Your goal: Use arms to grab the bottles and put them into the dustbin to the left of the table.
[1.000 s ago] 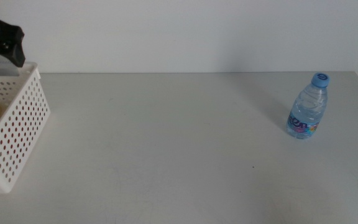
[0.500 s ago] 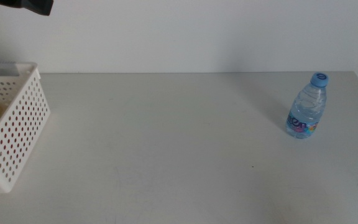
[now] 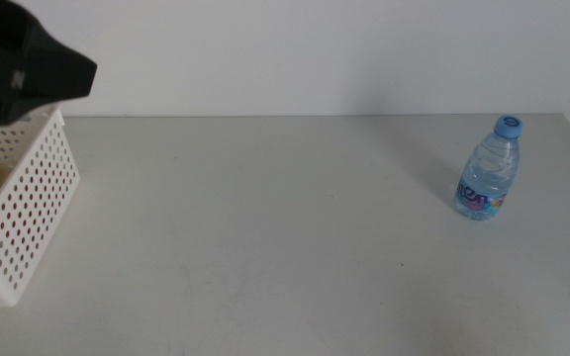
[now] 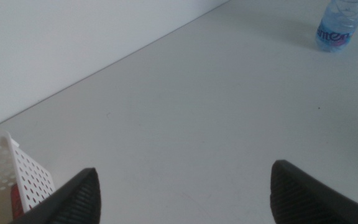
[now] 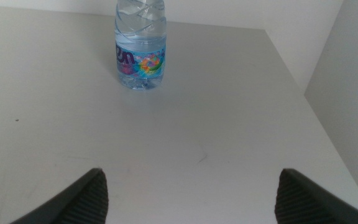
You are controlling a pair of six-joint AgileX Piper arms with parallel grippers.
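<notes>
Both hands (image 4: 182, 186) (image 5: 188, 193) wide apart, empty.

A clear plastic water bottle (image 3: 489, 170) with a blue cap and a blue-pink label stands on the light-grey matte tabletop (image 3: 285, 227). The white perforated plastic basket (image 3: 23, 213) shows yellow and red through its round holes.

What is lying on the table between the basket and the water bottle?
Nothing: in the middle view only bare table lies between the basket and the water bottle.
</notes>
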